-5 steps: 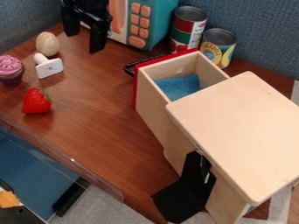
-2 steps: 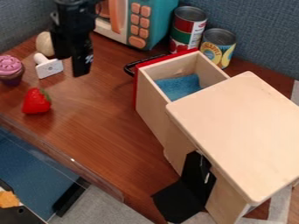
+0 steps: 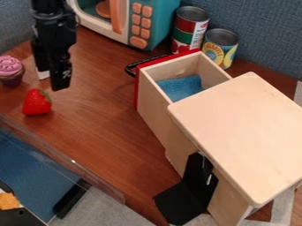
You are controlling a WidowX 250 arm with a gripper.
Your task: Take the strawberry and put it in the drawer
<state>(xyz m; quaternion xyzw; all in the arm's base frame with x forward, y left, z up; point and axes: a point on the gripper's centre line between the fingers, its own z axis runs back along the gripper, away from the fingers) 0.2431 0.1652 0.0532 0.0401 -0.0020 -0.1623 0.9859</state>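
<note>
From the camera view, my gripper (image 3: 51, 80) hangs near the strawberry (image 3: 36, 102) on the wooden table (image 3: 100, 114), fingers parted, holding nothing. I'd centre over the berry, descend straight, then close gently around its middle.

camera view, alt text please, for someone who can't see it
A black robot end effector hangs near a red toy strawberry on a brown table; to the right, a wooden drawer stands open, blue material inside.
</note>
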